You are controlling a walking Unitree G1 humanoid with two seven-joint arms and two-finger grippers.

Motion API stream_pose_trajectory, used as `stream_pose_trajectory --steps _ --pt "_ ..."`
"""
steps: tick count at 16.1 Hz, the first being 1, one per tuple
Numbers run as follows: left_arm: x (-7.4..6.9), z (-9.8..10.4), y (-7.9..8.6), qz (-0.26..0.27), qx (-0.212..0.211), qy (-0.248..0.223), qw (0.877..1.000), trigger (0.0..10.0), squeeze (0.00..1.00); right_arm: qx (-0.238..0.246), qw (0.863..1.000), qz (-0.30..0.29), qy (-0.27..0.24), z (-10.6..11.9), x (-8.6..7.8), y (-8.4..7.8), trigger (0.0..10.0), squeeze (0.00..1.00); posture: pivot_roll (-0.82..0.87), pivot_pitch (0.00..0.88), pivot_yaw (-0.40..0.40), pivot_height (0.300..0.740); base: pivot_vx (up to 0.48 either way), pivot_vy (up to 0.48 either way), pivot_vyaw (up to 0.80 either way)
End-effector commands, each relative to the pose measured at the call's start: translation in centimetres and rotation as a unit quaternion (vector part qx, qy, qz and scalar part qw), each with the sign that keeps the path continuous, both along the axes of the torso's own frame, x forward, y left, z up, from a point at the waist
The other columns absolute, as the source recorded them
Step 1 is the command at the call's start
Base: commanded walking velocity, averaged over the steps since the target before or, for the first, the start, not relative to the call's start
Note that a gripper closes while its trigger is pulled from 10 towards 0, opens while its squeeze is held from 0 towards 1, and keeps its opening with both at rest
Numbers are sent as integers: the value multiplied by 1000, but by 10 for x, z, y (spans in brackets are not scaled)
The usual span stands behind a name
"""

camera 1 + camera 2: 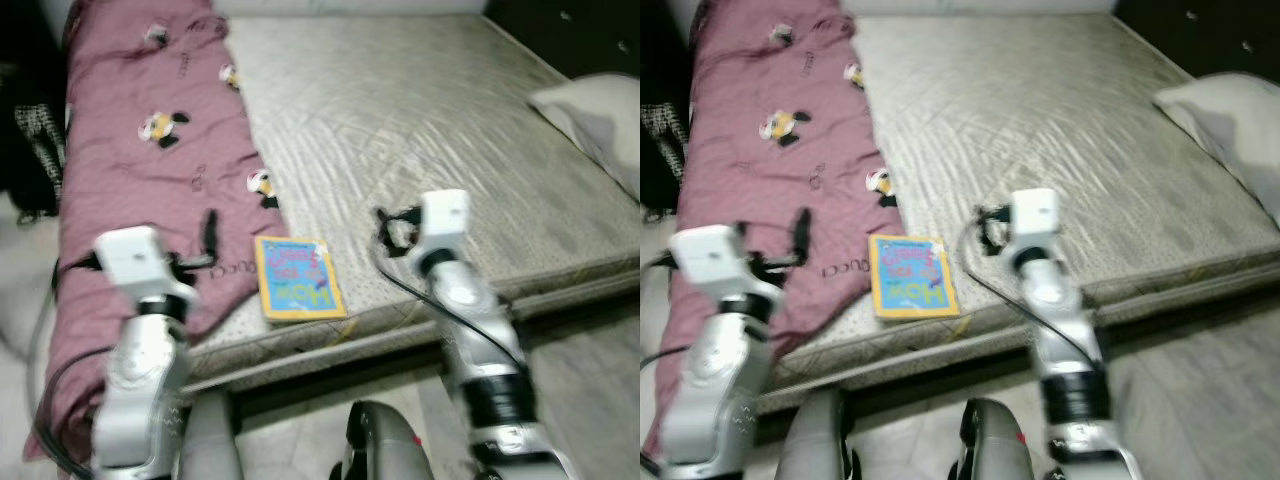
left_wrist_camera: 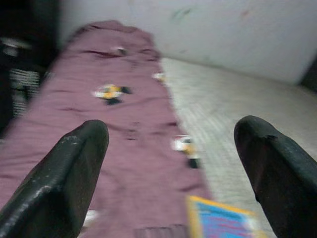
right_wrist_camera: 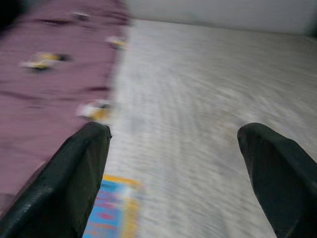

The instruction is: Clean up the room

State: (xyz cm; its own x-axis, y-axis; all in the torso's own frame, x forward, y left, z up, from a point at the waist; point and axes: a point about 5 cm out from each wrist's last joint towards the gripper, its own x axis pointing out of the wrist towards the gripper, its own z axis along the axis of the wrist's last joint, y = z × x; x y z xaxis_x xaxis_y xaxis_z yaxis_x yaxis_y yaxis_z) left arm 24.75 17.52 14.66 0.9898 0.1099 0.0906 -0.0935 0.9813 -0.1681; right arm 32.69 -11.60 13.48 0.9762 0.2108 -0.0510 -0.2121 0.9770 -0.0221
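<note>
Head views, bed: a bare grey mattress (image 1: 430,130) with a maroon blanket (image 1: 150,170) along its left side and a pale pillow (image 1: 595,120) at its right edge.
Head views, book: a yellow-edged blue book (image 1: 297,278) lies flat near the mattress's front edge, just beside the blanket.
Head views, arms: both are raised over the bed's front edge, the book between them.
Left wrist view: the left gripper (image 2: 171,153) is spread wide, holding nothing, above the blanket; the book's corner sits below.
Right wrist view: the right gripper (image 3: 173,163) is likewise parted and empty, over the mattress beside the book.
</note>
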Motion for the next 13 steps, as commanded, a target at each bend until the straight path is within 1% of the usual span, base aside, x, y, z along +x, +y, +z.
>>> stream_pose_trajectory --steps 1,4,6,8,9,10,12,13 --pt "1 -2 -4 -3 -5 6 1000 10000 0 -3 1000 -13 1 -1 -1 -9 10000 0 -17 68 -67 622 0 0 0" --pt "-1 -5 -2 15 -10 25 1000 10000 0 -10 1000 -11 0 -2 -5 -12 10000 0 -5 73 -88 617 0 0 0" --pt "-3 -14 7 26 -1 40 999 10000 0 -7 1000 -2 7 -5 -7 -12 10000 0 -13 83 -95 587 0 0 0" --pt "0 -17 11 33 -12 48 998 10000 0 -7 1000 -3 6 -4 -7 -13 10000 0 -16 87 -88 572 0 0 0" --pt "8 -14 11 30 -10 43 999 10000 0 -9 1000 -6 14 -7 -9 -14 10000 0 -13 99 -92 567 0 0 0" --pt "11 -13 10 29 -9 41 999 10000 0 -9 1000 -7 16 -8 -10 -14 10000 0 -13 99 -92 567 0 0 0" --pt "20 -11 12 31 -11 38 999 10000 0 -4 1000 -11 14 -6 -10 -16 10000 0 -26 93 -88 567 0 0 0" --pt "26 -9 11 31 -19 35 999 10000 0 -6 1000 -12 13 -6 -10 -17 10000 0 -27 89 -88 567 0 0 0"
